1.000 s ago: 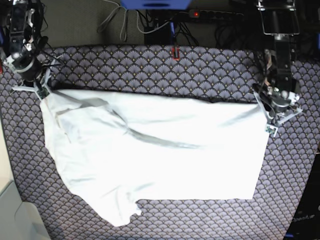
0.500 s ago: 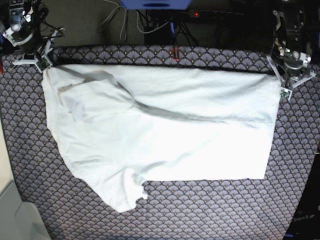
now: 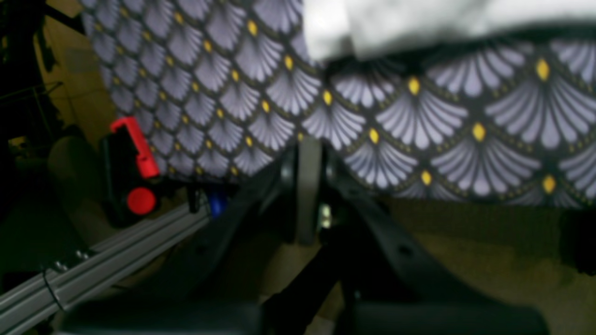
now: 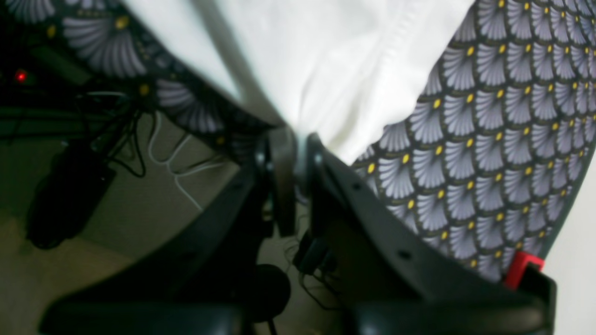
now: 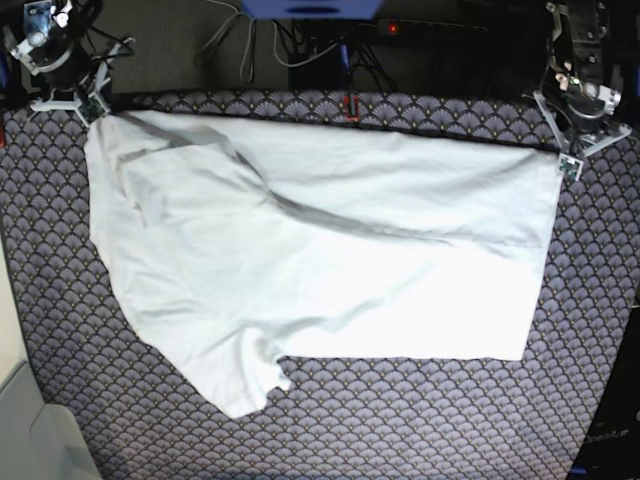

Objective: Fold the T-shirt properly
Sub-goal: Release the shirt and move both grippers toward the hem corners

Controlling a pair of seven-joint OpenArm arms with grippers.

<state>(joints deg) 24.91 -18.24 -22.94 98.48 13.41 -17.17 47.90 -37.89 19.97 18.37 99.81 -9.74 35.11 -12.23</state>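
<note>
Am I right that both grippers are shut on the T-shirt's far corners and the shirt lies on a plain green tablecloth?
Not quite: the tablecloth is purple with a scallop pattern, as the base view shows. And only the right gripper is shut on a far corner of the T-shirt; the left gripper is shut on nothing, beside the other.

T-shirt (image 5: 330, 260) spread flat on the purple scallop tablecloth (image 5: 420, 430) covering the table, wrinkled, one long diagonal crease running from the right arm's fingers toward the cloth's middle. Right gripper (image 5: 88, 108) sits at the far corner of the table, fingers pinched on the shirt's corner; fabric fans out from the fingertips. Left gripper (image 5: 566, 160) at the opposite far corner, fingers closed, tips beside the shirt's other far corner; no cloth between them. Far hem runs between the two sets of fingers. Sleeve (image 5: 245, 385) lies well away from both. Power strip (image 5: 440, 30) and cables (image 5: 240, 45) behind the table.
</note>
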